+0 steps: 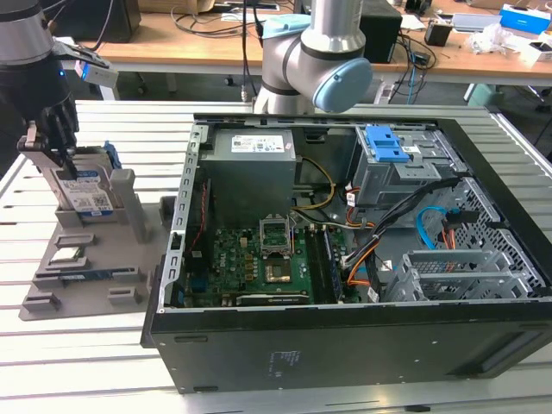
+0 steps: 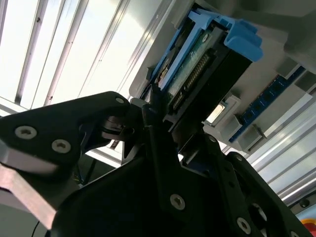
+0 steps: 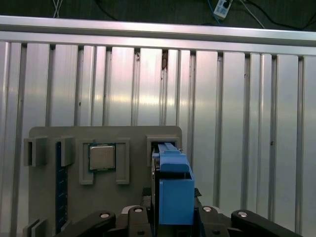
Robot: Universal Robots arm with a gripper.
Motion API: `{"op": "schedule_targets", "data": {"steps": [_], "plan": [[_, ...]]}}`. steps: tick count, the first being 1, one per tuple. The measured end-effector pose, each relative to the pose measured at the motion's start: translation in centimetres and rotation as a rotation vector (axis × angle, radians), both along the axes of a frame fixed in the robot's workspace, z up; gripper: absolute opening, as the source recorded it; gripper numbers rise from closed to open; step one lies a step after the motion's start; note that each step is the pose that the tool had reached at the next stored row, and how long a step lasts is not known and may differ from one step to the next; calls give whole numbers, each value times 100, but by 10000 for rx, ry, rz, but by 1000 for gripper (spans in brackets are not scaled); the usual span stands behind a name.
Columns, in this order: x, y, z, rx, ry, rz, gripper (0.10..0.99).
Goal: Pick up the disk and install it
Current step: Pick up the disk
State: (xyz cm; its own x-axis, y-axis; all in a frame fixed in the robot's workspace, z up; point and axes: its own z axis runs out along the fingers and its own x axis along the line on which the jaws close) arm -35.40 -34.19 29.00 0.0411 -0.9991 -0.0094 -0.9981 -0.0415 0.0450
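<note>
The disk [image 1: 89, 197] stands on edge in a slot of the grey holder tray [image 1: 86, 297] at the exterior view's left, its white-and-blue label facing out. My gripper [image 1: 53, 153] sits at its upper end. In the second wrist view the disk [image 2: 197, 69], in its blue bracket, lies between the black fingers [image 2: 152, 111], which press its sides, so the gripper [image 2: 177, 123] is shut on it. In the first wrist view the blue bracket of the disk [image 3: 173, 182] rises out of the tray slot just above the gripper [image 3: 173, 219].
The open computer case [image 1: 345, 345] lies to the exterior view's right of the tray, with a grey drive cage and blue latch [image 1: 388, 147] at its far corner. A square silver chip [image 3: 101, 157] and a blue memory stick [image 3: 60, 187] rest in the tray [image 3: 49, 140]. The table is slatted aluminium.
</note>
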Motion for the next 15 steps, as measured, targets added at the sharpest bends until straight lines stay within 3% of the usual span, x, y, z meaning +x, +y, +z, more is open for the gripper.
{"op": "schedule_targets", "data": {"steps": [1,15], "plan": [[0,0,0,-1,0,1,365],[0,1,9,-13,0,0,365]]}}
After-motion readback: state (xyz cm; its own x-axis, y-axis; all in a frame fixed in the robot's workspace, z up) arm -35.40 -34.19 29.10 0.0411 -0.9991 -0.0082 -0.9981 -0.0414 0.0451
